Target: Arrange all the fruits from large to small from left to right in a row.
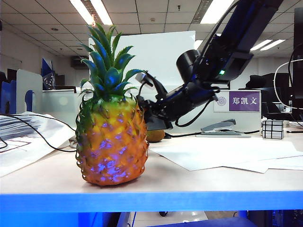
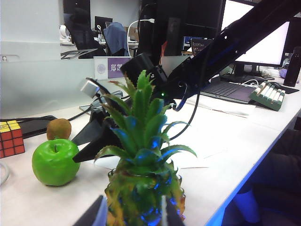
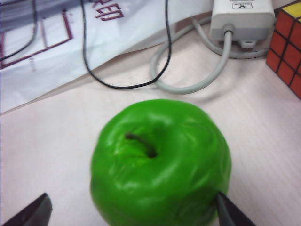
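- Pineapple [image 1: 111,142] stands upright near the worktop's [image 1: 189,182] front edge.
- Left gripper [image 2: 134,212] sits just behind the pineapple's crown, fingers mostly closed.
- Right gripper [image 3: 134,209] hangs over the green apple [image 3: 160,162], fingers wide on either side of it, not clamped.
- Kiwi [image 2: 59,128] lies just behind the apple, beside the puzzle cube [image 2: 10,139].

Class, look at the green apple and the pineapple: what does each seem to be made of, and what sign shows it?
Green apple: likely moulded plastic or foam; glossy, uniformly bright skin with dents. Pineapple: probably plastic too; shiny scales catching bluish glints, and stiff, smooth crown leaves. Neither looks like real fruit, though looks alone cannot settle it.
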